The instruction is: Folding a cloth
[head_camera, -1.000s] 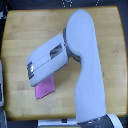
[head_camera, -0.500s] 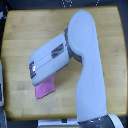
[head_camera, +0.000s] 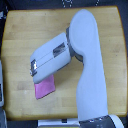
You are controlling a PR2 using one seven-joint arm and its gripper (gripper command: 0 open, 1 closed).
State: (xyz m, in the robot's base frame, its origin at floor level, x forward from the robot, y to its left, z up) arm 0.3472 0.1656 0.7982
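Observation:
The cloth (head_camera: 45, 88) is a small pink-magenta sheet lying on the wooden tabletop (head_camera: 30, 35), at the exterior view's lower left. Its upper edge is hidden under the arm. My gripper (head_camera: 36, 70) is at the end of the white forearm, pointing down right above the cloth's upper edge. Seen from above, its fingers are hidden by the wrist housing. I cannot tell whether it is open, shut, or touching the cloth.
The big white upper arm (head_camera: 90, 65) crosses the exterior view's right half of the table from the bottom edge. Dark objects sit along the top edge (head_camera: 65, 4). A pale object stands off the table at the left edge (head_camera: 2, 85).
The forearm end has shifted very slightly toward the exterior view's right. The cloth lies in about the same place.

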